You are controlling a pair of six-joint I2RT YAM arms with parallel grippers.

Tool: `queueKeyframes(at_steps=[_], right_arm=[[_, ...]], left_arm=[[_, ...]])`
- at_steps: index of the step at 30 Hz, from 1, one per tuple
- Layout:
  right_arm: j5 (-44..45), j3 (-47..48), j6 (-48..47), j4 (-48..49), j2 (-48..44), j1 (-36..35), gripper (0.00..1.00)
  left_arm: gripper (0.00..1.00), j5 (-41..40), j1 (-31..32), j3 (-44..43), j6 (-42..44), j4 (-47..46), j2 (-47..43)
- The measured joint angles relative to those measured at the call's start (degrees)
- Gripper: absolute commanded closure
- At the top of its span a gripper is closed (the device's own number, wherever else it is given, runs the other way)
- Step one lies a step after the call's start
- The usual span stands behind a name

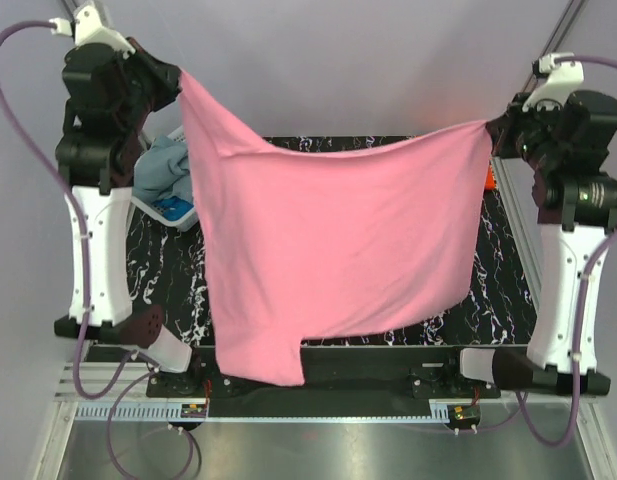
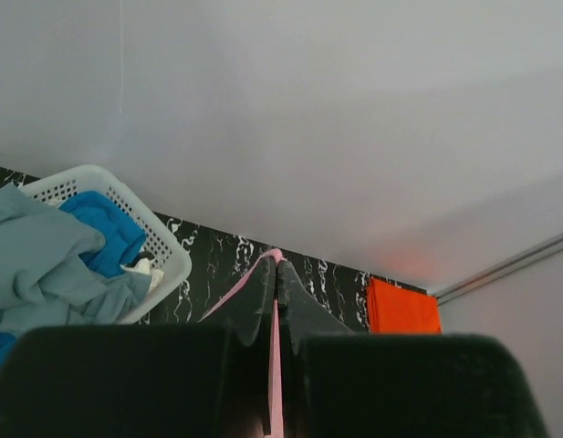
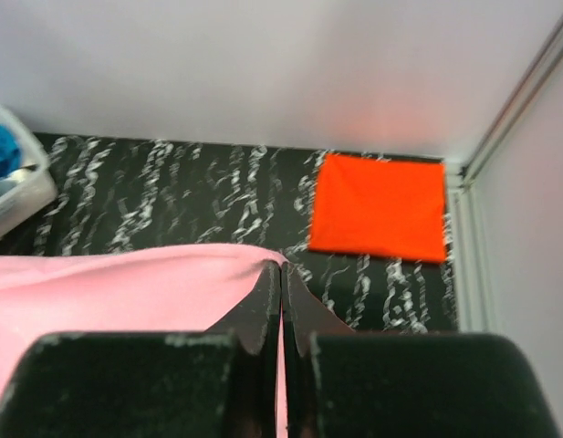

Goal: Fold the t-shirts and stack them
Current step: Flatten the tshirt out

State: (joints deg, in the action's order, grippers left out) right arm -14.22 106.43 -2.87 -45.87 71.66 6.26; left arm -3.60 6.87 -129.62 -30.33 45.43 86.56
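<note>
Pink cloth t-shirt (image 1: 338,250) held spread in the air above the black marbled bench (image 1: 158,270).
My left pincer (image 1: 176,80) and right pincer (image 1: 491,128) each clamp a top corner; a folded orange-red t-shirt (image 3: 380,205) lies at the far right.

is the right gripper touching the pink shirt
Touching. The right wrist view shows the right gripper shut on the pink shirt, pinching its edge.

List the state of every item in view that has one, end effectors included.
pink t-shirt: unfolded, hanging spread out, held up by two corners.
left end effector: shut on the pink t-shirt.
right end effector: shut on the pink t-shirt.
orange-red t-shirt: folded, lying flat on the table.
grey-blue t-shirt: crumpled in the basket.
blue t-shirt: crumpled in the basket.
</note>
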Motion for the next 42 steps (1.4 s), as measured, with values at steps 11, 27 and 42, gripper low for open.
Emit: queueKeyframes(at_steps=[11, 27, 42], right_arm=[[4.28, 14.36, -13.6, 6.54, 5.55, 0.09, 1.0], [-2.58, -34.58, -19.87, 5.77, -33.77, 0.13, 1.0], [-7.5, -42.32, -1.03, -8.22, -52.61, -2.64, 1.0]], left_arm=[[1.0, -2.71, 0.04, -6.64, -0.15, -6.88, 1.38], [1.0, -3.3, 0.13, 61.55, -1.46, -17.03, -48.24], [1.0, -11.47, 0.15, 71.93, 2.14, -3.69, -48.28]])
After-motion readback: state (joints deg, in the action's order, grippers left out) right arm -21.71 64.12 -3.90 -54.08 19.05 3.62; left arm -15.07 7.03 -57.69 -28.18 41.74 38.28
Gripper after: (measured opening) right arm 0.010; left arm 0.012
